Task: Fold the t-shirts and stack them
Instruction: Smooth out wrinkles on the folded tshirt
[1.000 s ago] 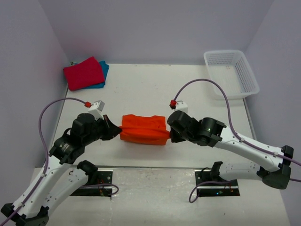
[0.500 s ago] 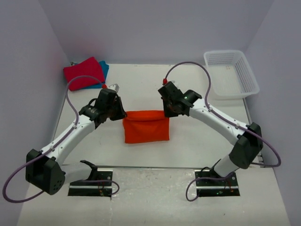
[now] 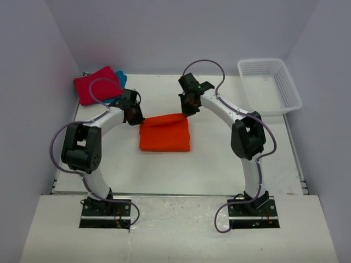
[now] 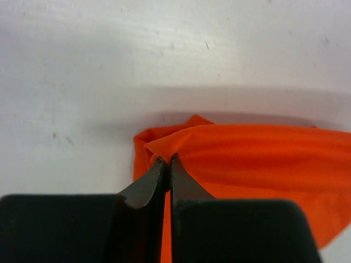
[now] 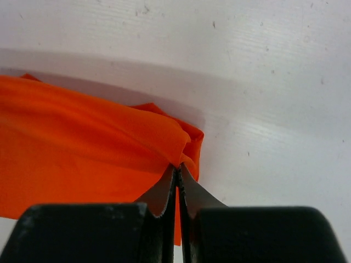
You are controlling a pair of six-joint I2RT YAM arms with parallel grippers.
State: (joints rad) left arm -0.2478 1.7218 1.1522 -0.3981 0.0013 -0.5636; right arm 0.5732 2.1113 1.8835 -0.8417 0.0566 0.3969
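I am watching both arms reaching over the middle of the tabletop (image 3: 219, 159), where the orange t-shirt (image 3: 164, 134) is lying folded. The left gripper (image 3: 135, 116) is pinching the shirt's far left corner, jaws squeezed almost together on a peak of cloth, and the right gripper (image 3: 188, 109) is doing the same at the far right corner. Its far edge is running taut between them, while the near edge is resting flat. The crimson t-shirt (image 3: 97, 85) is sitting on the teal t-shirt (image 3: 121, 79) in the far left corner, near the left gripper. The white lattice basket (image 3: 271, 85) is standing at the far right corner, well apart. Bare tabletop is showing beyond the shirt's far edge and along the near edge.
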